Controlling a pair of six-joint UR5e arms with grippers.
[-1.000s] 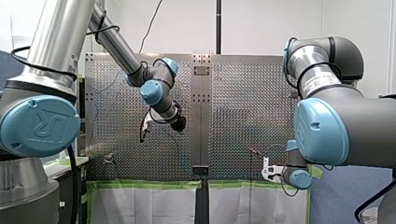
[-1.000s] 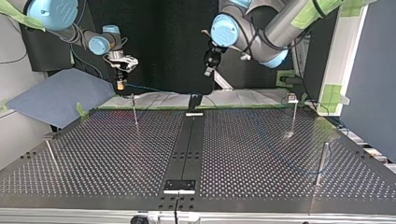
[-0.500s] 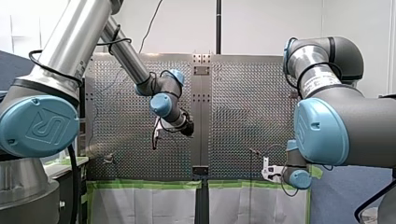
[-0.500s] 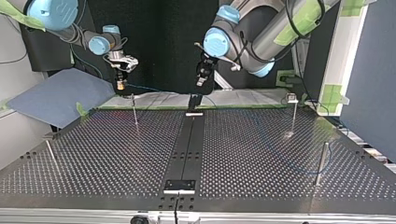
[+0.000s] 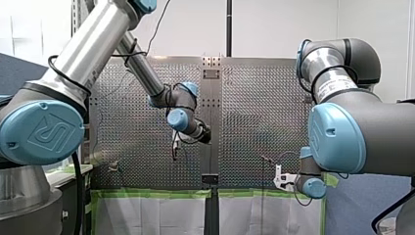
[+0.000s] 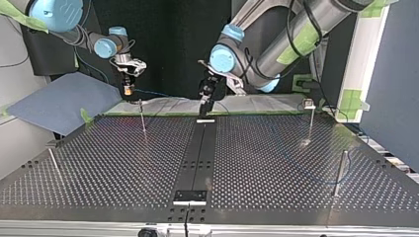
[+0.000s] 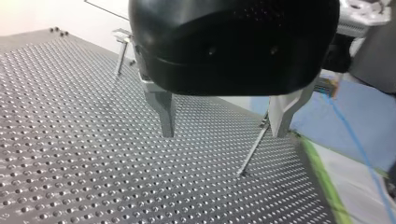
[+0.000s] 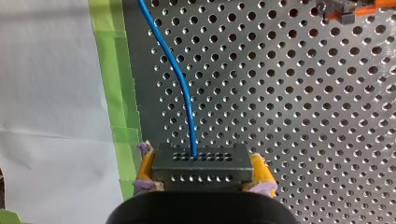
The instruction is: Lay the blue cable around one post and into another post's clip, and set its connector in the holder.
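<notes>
My right gripper [image 8: 201,170] pinches the black connector [image 8: 201,158] between yellow pads; the blue cable [image 8: 180,79] runs from it ahead over the upright perforated panel [image 8: 303,116]. My left gripper [image 7: 224,116] hangs in front of the panel, fingers spread, a thin post [image 7: 252,149] just beside one. A blue joint cap [image 5: 41,134] bears a raised logo; my right arm's white label [image 5: 336,87] is too small to read.

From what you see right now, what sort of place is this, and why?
Probably a robotics lab: my left arm and my right arm at an upright perforated panel with thin posts, green tape at its edge.
</notes>
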